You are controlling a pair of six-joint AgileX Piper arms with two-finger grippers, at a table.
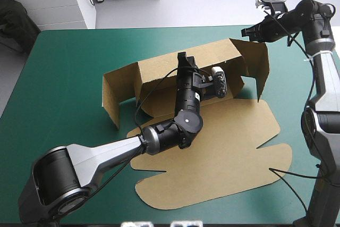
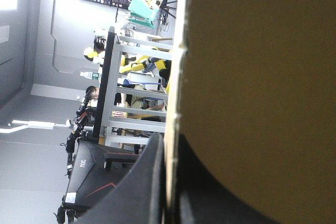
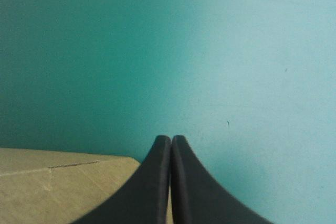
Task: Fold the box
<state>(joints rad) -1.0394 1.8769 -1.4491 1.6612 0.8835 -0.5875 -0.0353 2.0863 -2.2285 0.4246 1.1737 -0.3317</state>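
Box (image 1: 228,147): cut sheet of brown board, partly folded; far long wall and both end flaps stand upright, near panels lie flat at the middle of the table (image 1: 69,62)

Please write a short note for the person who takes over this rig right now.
Left end effector: shut on the box, at the top edge of its raised rear wall.
Right end effector: shut, empty, over the teal-green cover near the right flap.
Done: rear wall, left flap and right flap stand up; front panel lies flat.
Left to do: raise and tuck the remaining walls.
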